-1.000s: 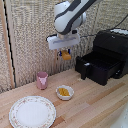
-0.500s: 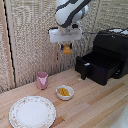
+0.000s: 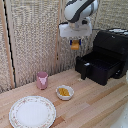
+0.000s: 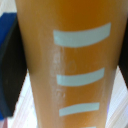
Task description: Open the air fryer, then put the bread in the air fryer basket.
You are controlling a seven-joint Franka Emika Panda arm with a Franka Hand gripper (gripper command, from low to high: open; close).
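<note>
My gripper [image 3: 75, 45] hangs under the white arm, high above the table, and is shut on the bread [image 3: 75, 45], a small orange-brown block. In the wrist view the bread [image 4: 70, 65] fills the frame, orange with pale stripes, and a dark blue finger [image 4: 9, 65] shows at its side. The black air fryer [image 3: 112, 47] stands at the exterior view's right. Its basket [image 3: 99, 67] is pulled out and open, with the short black handle [image 3: 84, 71] on its front face. The gripper is above and to the exterior view's left of the basket.
A white bowl with yellow pieces [image 3: 64, 92] sits on the wooden table [image 3: 95, 107]. A pink cup [image 3: 42, 80] stands to the exterior view's left of it. A large floral plate [image 3: 32, 111] lies at the front left. A woven screen [image 3: 35, 40] stands behind.
The gripper with the bread has moved up and toward the exterior view's right, closer to the open basket.
</note>
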